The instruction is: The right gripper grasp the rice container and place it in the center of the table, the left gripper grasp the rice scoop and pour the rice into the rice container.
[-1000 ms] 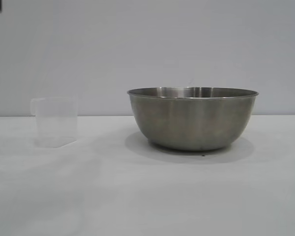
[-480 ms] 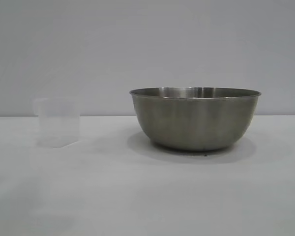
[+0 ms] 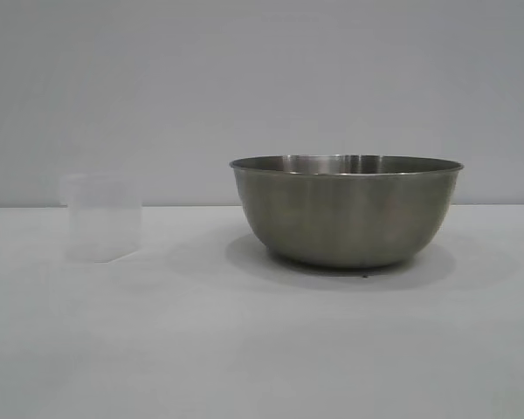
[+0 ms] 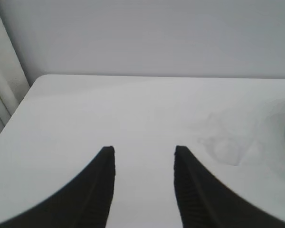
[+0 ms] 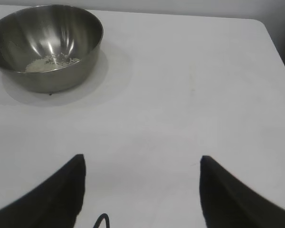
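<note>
on the table (image 3: 262, 349) the bowl (image 3: 347, 212) sits near the middle with rice (image 5: 50, 63) in its bottom, the scoop (image 3: 102, 217) upright well to its left. the left gripper (image 4: 143, 187) hangs low over bare tabletop, fingers parted and empty (scoop faint off to one side). the right gripper (image 5: 141, 190) is splayed wide, holding nothing. as a second ago the scoop's handle still shows faintly at its left rim.
</note>
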